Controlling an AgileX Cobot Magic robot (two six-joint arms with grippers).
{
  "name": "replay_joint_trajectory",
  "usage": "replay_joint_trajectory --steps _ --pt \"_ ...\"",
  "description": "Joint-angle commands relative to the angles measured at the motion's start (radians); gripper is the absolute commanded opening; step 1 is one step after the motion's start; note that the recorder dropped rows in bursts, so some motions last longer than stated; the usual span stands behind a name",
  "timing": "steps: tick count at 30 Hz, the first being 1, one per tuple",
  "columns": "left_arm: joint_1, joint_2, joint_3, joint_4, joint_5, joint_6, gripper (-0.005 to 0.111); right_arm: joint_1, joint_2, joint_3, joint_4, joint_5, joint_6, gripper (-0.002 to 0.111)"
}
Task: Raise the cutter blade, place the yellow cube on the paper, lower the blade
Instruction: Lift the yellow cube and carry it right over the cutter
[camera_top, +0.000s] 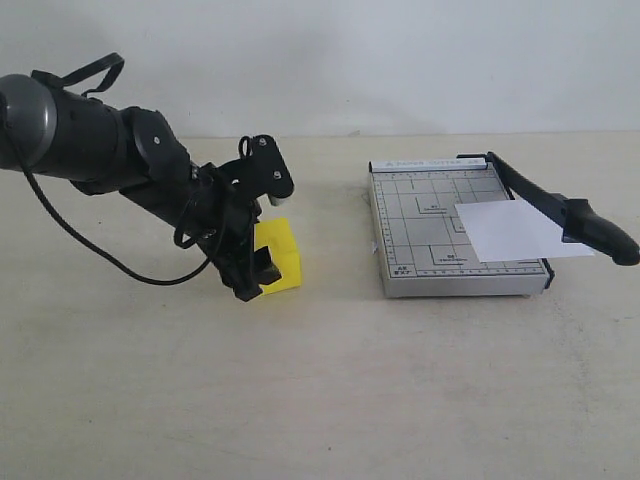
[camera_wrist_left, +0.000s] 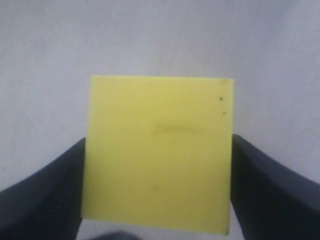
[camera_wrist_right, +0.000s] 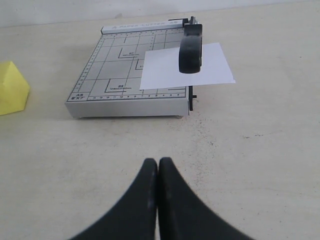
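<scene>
My left gripper (camera_top: 255, 270) is shut on the yellow cube (camera_top: 282, 255), left of the cutter at table level. In the left wrist view, the gripper (camera_wrist_left: 158, 141) has a black finger against each side of the cube (camera_wrist_left: 157, 150). The cutter blade (camera_top: 560, 210) is tilted up from its hinge, with its thick handle above the board's right edge. The white paper (camera_top: 510, 230) lies on the grey gridded board (camera_top: 420, 230) under the blade and overhangs that edge. My right gripper (camera_wrist_right: 158, 165) is shut and empty, hovering over the table short of the cutter; blade (camera_wrist_right: 190, 47), paper (camera_wrist_right: 165, 72) and cube (camera_wrist_right: 11, 90) lie ahead.
The pale tabletop (camera_top: 320, 400) runs wide in front of the cutter and the cube. A white wall (camera_top: 350, 60) closes the back. A black cable (camera_top: 90, 245) loops off the left arm.
</scene>
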Motion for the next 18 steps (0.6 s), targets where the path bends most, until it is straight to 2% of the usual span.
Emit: replay_joint_trajectory --steps 1,4,9,15,18 --pt "-0.001 -0.059 -0.003 -0.028 0.066 -0.068 0.005 0.002 -0.005 0.004 -0.002 0.002 -0.002 0.000" --pt "-0.001 -0.099 -0.003 -0.076 0.114 -0.140 0.005 0.002 -0.005 0.004 -0.002 0.002 -0.002 0.000" --pt "-0.024 -0.154 -0.003 -0.174 0.152 -0.120 0.005 0.002 -0.005 0.004 -0.002 0.002 -0.002 0.000" --pt "-0.145 -0.172 -0.005 -0.172 0.150 -0.067 0.005 0.002 -0.005 0.004 -0.002 0.002 -0.002 0.000" --pt "-0.216 -0.172 -0.005 -0.165 0.095 -0.022 0.005 0.002 -0.005 0.004 -0.002 0.002 -0.002 0.000"
